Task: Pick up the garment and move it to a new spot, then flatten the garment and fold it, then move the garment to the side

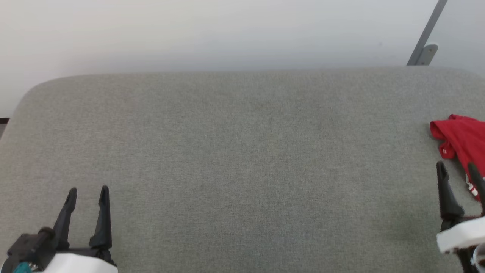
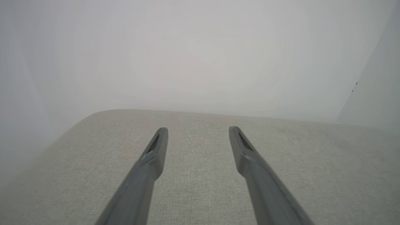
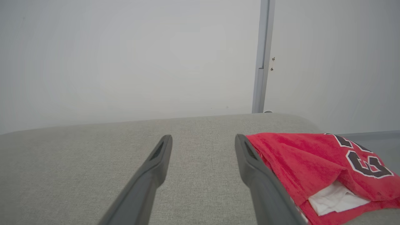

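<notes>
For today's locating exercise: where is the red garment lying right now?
In the head view the garment lies crumpled at the far right edge of the grey surface, immediately right of the open right gripper.

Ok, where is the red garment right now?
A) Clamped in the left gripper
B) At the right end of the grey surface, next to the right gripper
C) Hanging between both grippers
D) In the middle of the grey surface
B: the garment lies crumpled at the right end of the grey surface, beside the open right gripper, while the left gripper is open over bare fabric.
</notes>
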Tool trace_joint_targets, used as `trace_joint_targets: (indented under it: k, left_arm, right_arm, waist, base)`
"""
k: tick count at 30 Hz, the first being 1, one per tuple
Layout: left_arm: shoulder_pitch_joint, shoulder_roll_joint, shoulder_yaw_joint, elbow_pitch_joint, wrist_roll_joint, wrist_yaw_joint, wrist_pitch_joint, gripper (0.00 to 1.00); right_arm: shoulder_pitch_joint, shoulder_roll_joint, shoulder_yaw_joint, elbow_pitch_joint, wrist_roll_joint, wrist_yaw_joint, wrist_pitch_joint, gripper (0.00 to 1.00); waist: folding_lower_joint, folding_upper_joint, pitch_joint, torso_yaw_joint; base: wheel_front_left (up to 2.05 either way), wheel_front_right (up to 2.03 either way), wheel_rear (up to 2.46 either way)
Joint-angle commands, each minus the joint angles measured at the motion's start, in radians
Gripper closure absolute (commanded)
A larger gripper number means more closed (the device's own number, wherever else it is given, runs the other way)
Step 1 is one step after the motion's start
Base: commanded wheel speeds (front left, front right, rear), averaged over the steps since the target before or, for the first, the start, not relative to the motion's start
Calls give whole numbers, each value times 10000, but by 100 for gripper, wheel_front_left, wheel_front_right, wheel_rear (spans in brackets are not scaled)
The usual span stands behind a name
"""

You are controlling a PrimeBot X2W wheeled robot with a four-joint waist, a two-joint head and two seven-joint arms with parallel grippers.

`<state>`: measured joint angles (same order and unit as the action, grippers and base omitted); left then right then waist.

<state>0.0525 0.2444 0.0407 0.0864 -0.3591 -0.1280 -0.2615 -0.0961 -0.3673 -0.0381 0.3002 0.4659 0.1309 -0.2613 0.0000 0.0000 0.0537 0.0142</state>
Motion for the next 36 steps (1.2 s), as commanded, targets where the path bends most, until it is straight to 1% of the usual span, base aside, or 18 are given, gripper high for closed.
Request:
trace_joint_targets:
  k: [1, 9, 13, 28, 29, 34, 36]
  left_arm:
    - [202, -62, 74, -50, 68, -32, -45, 0]
    - [922, -112, 326, -195, -12, -32, -45, 0]
    - [1087, -153, 368, -266, -16, -34, -45, 0]
    - [1203, -260, 153, -488, -182, -33, -45, 0]
    - [1148, -267, 161, -479, -169, 0, 0, 100]
    - [1200, -537, 71, -64, -189, 4, 36, 100]
    - [1131, -572, 75, -33, -548, 5, 128, 100]
  right_arm:
    - [253, 163, -63, -105, -14, -4, -41, 0]
    - [1261, 825, -145, -612, -291, -4, -41, 0]
    - [1541, 1042, -94, -737, -376, -4, -41, 0]
    - [1699, 1045, 24, -784, -396, -4, -42, 0]
    - [1639, 1055, 19, -763, -353, 0, 0, 100]
    - [1788, 1312, 91, -378, -332, 0, 22, 100]
    - [1727, 1364, 62, -380, 1, 0, 132, 100]
  waist:
    - [0, 0, -150, 73]
    - [0, 0, -510, 209]
    - [0, 0, -538, 256]
    - [0, 0, -527, 342]
    - [0, 0, -528, 345]
    - [0, 0, -529, 349]
    - [0, 0, -528, 341]
  base:
    - [0, 0, 0]
    - [0, 0, 0]
    - [0, 0, 0]
    - [0, 0, 0]
    - [0, 0, 0]
    - [0, 0, 0]
    - [0, 0, 0]
